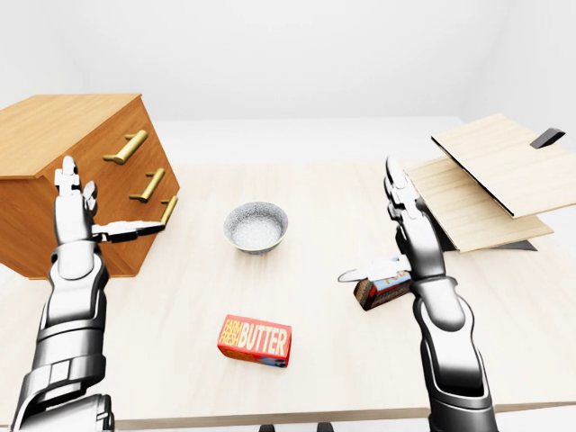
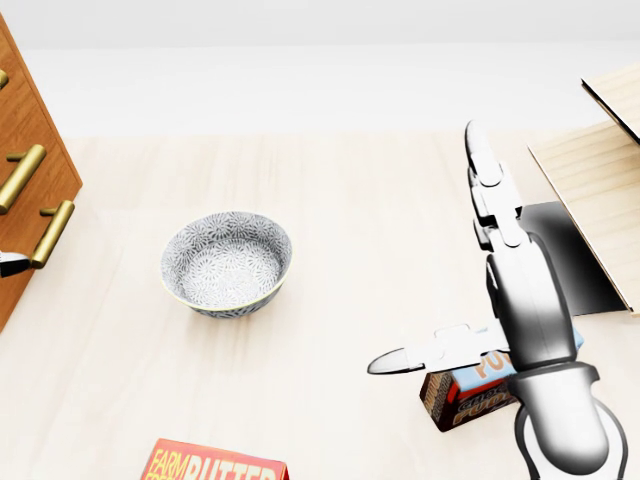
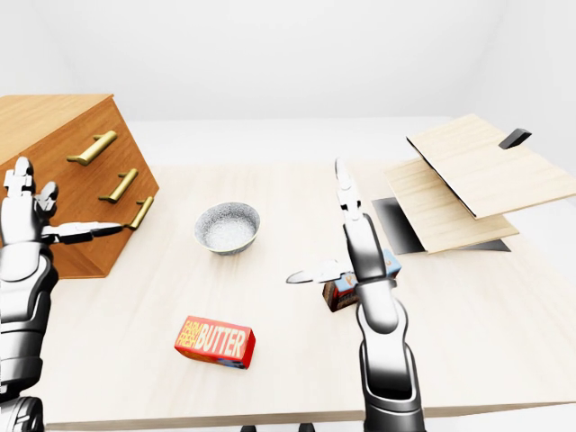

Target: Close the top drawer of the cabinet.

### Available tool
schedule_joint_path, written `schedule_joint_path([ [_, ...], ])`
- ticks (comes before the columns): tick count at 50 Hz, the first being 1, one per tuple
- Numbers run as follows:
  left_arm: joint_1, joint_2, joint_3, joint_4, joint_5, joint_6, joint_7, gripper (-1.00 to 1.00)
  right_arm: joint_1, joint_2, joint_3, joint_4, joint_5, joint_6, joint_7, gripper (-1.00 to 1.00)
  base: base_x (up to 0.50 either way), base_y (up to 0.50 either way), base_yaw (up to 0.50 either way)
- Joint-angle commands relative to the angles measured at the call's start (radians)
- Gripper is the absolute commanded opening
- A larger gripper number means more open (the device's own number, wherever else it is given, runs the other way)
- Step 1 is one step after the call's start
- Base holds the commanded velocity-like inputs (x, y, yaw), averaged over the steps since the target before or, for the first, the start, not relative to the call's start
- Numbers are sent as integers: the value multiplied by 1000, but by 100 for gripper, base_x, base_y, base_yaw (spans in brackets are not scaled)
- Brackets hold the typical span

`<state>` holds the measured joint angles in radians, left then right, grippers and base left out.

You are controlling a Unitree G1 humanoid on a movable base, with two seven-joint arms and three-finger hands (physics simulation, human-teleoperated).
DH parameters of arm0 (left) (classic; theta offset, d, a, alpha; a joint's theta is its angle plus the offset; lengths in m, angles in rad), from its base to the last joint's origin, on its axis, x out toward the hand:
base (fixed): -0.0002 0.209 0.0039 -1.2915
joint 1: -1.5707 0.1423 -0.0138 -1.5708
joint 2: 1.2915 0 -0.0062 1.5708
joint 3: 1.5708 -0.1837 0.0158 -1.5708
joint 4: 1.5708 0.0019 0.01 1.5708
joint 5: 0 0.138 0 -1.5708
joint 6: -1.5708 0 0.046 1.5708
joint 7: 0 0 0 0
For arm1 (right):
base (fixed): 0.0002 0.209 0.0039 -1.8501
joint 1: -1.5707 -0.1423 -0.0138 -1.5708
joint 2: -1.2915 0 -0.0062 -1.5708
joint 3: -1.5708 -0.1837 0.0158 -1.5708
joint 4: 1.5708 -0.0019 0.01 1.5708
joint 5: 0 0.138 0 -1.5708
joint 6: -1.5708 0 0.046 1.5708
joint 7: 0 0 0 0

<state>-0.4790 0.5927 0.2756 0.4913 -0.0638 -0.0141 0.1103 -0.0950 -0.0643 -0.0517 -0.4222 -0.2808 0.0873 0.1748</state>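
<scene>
The cabinet [image 1: 85,171] sits at the 9 o'clock side of the left-eye view, on the pale wooden table [image 1: 306,342], and its top drawer [image 1: 117,148] lies flush with the 2 drawers below it, all 3 brass handles in a slanted line down the face. The left hand [image 1: 85,216] is raised just beside the cabinet's face, fingers spread and released, grasping nothing; its thumb points toward the lowest handle [image 1: 168,209], and whether it touches cannot be told. The right hand [image 2: 470,270] stands at 4 o'clock in the head view, also open, its long fingers pointing to 12 o'clock and its thumb to 9 o'clock, empty. Just behind its wrist lies a chocolate box [image 2: 470,395], partly hidden. A patterned bowl [image 2: 227,262] rests near the table's middle, well apart from both hands. A red butter box [image 1: 256,340] lies at 6 o'clock of the bowl. At 2 o'clock in the left-eye view, 2 tilted wooden boards [image 1: 495,175] overlap.
</scene>
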Motion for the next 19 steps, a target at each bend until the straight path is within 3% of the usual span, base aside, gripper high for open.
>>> schedule_joint_path([
  [1,182,78,313,-157,-57,101,18,100,40,-1,-21,-38,8,0,7,100,0,0,0],
  [12,180,82,311,-156,-59,101,10,100,56,2,-19,-71,5,0,12,100,0,0,0],
  [19,190,63,312,-204,-86,98,-50,100,65,5,-20,-79,5,0,13,100,0,0,1],
])
